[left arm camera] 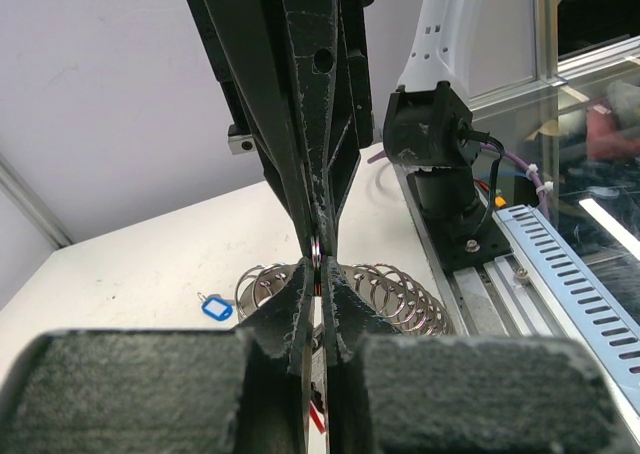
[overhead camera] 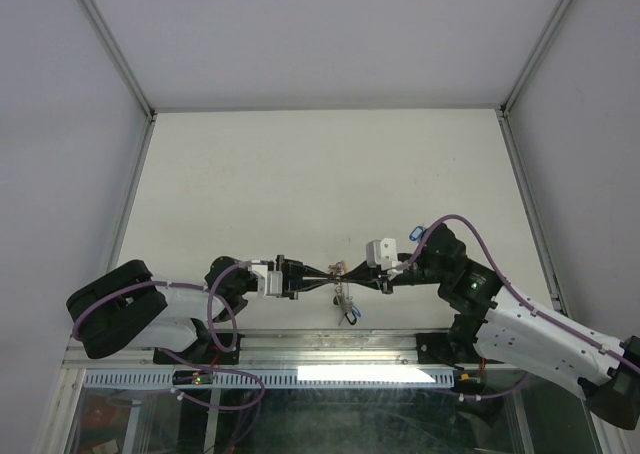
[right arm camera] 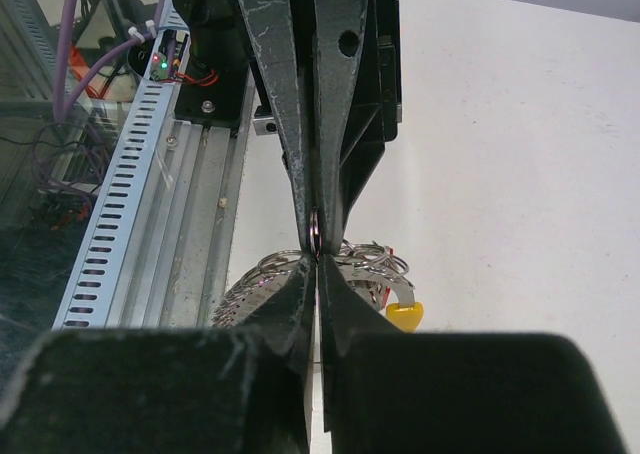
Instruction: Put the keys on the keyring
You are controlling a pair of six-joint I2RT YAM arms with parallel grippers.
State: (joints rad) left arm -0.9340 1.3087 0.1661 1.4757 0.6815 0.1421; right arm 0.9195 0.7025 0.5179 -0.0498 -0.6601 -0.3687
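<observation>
- Pinching tip to tip over the near edge of the table [overhead camera: 300, 174], the left fingers [overhead camera: 327, 273] and the right fingers [overhead camera: 351, 274] are both clenched on one thin metal loop [right arm camera: 316, 232]. Whether it belongs to a key or to the ring wire cannot be told.
- The keyring [left arm camera: 395, 292] sits just beneath the meeting tips, hanging well above the table.
- Progress looks partial: a yellow tag [right arm camera: 405, 317] sits tangled against the coil, likely already threaded. A blue tag [left arm camera: 215, 307] lies just beside the coil's end, and whether it is attached cannot be told.
- At least the pinched piece probably remains to be worked on.
- The coil's long axis runs near to far, crossways to the line of the two arms, spreading to both sides of the fingers.
</observation>
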